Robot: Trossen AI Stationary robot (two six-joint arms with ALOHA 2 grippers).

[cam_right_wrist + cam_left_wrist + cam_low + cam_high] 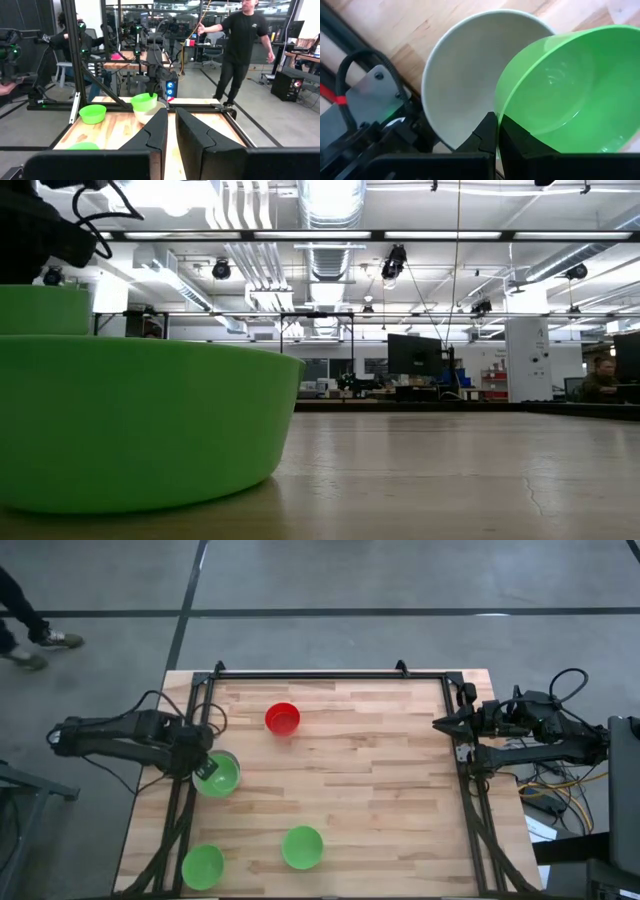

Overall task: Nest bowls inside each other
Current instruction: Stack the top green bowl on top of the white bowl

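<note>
My left gripper (205, 766) stands at the table's left edge, pointing down, shut on a green bowl (570, 90). This bowl hangs over the pale grey-white bowl (465, 75), shifted to one side of it; whether the two touch I cannot tell. The red bowl (282, 718) stands on its base at the far middle. Two more green bowls (302, 847) (203, 866) stand near the front edge. My right gripper (440, 723) waits level at the table's right edge, shut on nothing. My left gripper pinches the green bowl's rim (496, 113), one finger (516, 137) inside the bowl and one (482, 135) outside. The fingers come from above, pointing down. The bowl hangs tilted from them over the grey-white bowl (148, 116).
A black frame (330, 675) runs round the wooden table's far and side edges. The middle and right of the tabletop (380, 770) are bare wood. In the low view one green bowl (140, 430) fills the near left. People stand in the room beyond the table.
</note>
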